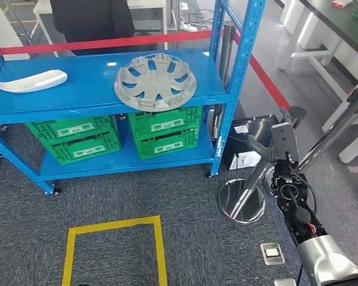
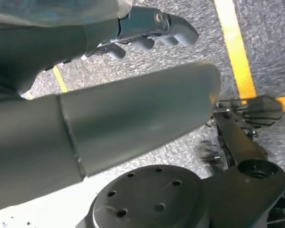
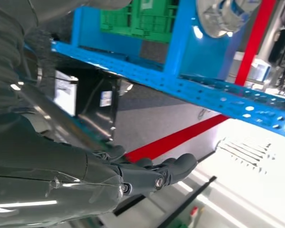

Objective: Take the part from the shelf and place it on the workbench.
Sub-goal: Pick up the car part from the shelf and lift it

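My right hand [image 1: 283, 140] was nearest, raised beside the shelf post, fingers [image 3: 169, 171] apart and holding nothing. My left hand [image 2: 148, 26] hung over the carpet, also empty. The hubcap [image 1: 155, 81] lay on the blue shelf [image 1: 87, 89], untouched; I judged the reach came next, past the stanchion [image 1: 241, 202].

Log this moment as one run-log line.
stage: approach, nothing grasped | wheel cover: on blue shelf top | right hand: raised, holds nothing | left hand: holds nothing, over floor
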